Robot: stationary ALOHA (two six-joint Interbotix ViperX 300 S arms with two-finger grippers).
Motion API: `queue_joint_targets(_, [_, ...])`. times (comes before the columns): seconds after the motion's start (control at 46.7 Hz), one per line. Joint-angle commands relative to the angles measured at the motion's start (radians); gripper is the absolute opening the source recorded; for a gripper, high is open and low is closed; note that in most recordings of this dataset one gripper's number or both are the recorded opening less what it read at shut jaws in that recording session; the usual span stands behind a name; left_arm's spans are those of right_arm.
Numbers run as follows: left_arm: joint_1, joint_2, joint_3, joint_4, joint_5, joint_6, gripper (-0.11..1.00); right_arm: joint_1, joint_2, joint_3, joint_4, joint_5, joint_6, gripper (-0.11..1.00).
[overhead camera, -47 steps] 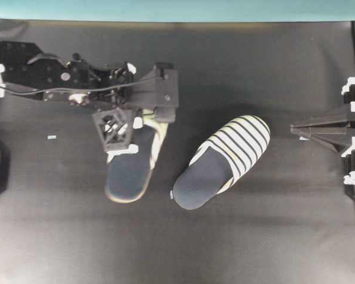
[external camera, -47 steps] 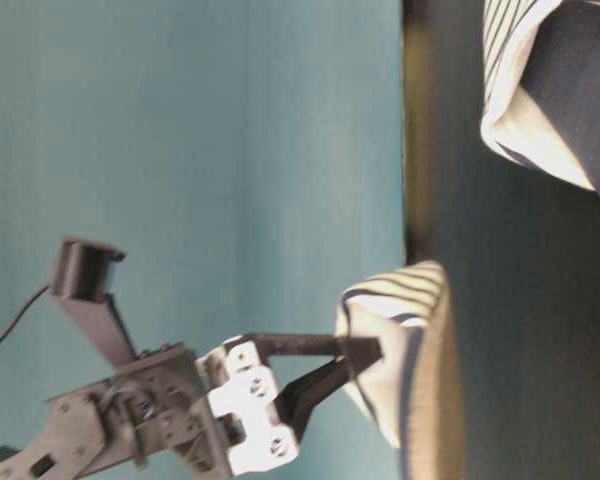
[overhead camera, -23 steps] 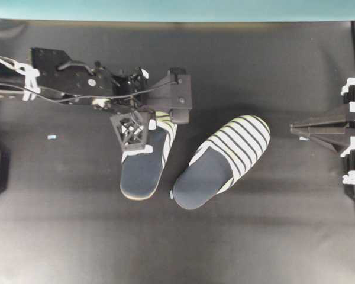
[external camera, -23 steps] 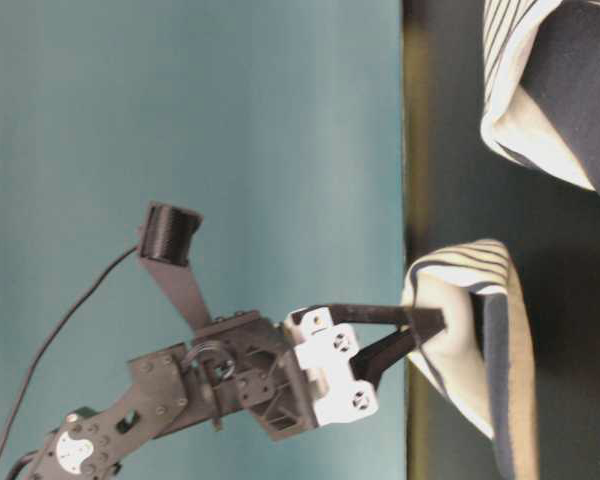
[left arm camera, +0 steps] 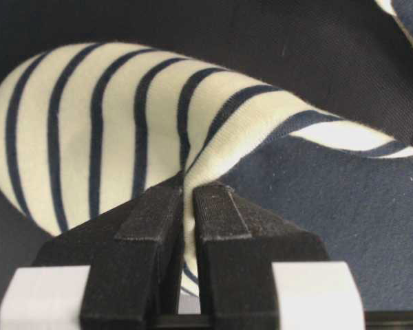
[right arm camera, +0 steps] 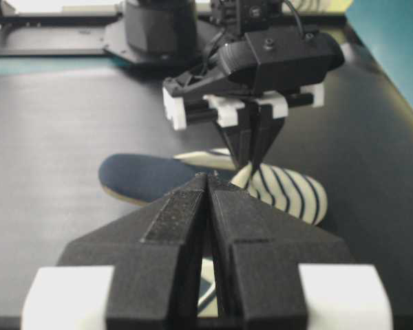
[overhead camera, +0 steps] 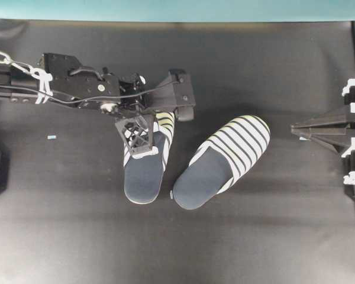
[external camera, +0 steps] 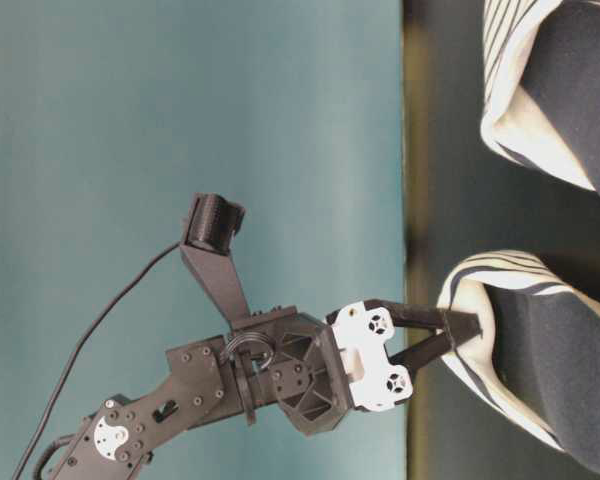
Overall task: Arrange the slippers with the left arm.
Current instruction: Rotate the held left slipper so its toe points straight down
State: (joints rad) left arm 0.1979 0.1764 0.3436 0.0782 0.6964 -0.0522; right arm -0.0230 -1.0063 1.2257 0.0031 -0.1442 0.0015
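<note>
Two slippers lie on the dark bench [overhead camera: 254, 236], both open-backed, with soft knit-looking uppers in cream-white crossed by navy stripes and flat oval navy insoles. Taking the right-hand slipper [overhead camera: 220, 161] as the landmark: it rests near the middle of the bench, angled with its striped toe up and to the right in the overhead view. The other slipper [overhead camera: 144, 160] sits just to its left, heel ends close but apart, toe pointing up under the left arm.

One left end effector [overhead camera: 155, 121] is clenched on that slipper's upper; the left wrist view shows its two black, matte fingers [left arm camera: 151, 227] pinching a fold of the striped fabric at the opening's edge, puckering it. The arm's body is black with a lattice-patterned part and white cable wraps.

One right end effector [overhead camera: 293, 126] sits well to the right of the landmark slipper, its tapered black fingers pressed together on nothing, with white clips behind them.
</note>
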Motion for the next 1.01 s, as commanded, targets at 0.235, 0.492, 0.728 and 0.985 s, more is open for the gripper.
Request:
queue_joint_targets(0.235, [0.006,-0.002,-0.005,-0.002,-0.005,-0.031,0.01,-0.008,0.003,-0.005,0.0,-0.005,0.008,0.0])
queue_joint_targets(0.492, [0.003,-0.002,-0.003,-0.006,-0.018,-0.032,0.01,-0.006,0.003,-0.005,0.002,-0.003,0.009,0.0])
queue_joint_targets(0.728, [0.003,-0.002,-0.002,-0.006,-0.034,-0.044,0.18,-0.006,0.003,-0.003,0.002,-0.003,0.011,0.0])
queue_joint_targets(0.985, [-0.008,-0.008,0.017,-0.008,-0.018,-0.018,0.87,-0.006,0.003,0.003,0.011,0.005,0.011,0.0])
